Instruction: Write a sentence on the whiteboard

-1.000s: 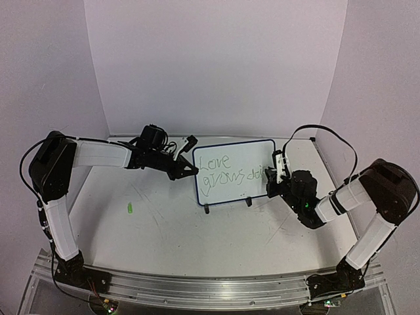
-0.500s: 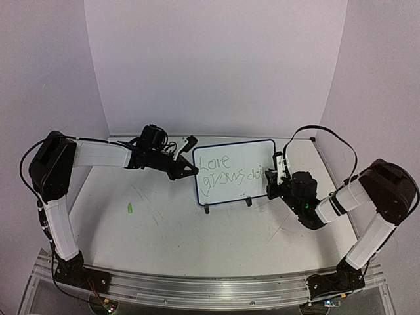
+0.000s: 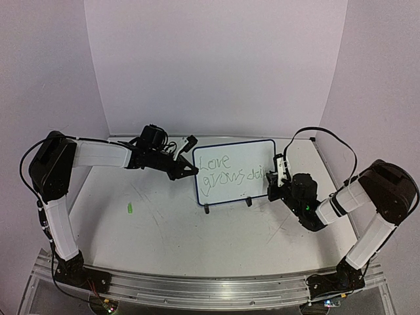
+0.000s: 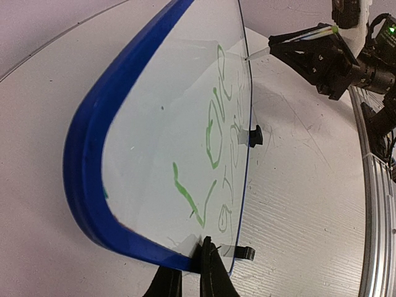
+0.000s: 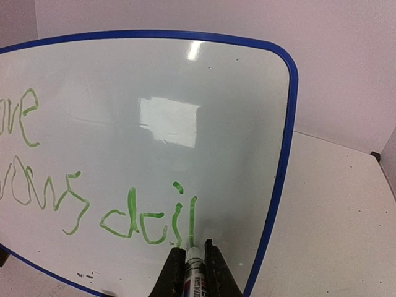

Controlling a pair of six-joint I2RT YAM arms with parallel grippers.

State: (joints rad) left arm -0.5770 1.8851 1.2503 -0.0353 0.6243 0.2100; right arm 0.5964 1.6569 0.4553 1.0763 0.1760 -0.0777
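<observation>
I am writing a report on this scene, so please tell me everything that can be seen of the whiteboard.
The whiteboard is small, glossy and white, with rounded corners and a thin blue rim. It stands nearly upright on two black feet on the table. Green handwriting reads "Love" above "grows dail", unfinished. The left pincer is shut on its left edge. The right pincer holds a green marker with its tip on the last letter.

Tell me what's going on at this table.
The right gripper is pinching a green-inked marker, its tip against the small glossy white blue-rimmed whiteboard. The green handwritten sentence reads "Love grows dail", last letter missing. The left gripper is clamped on the board's opposite edge, steadying it.
</observation>
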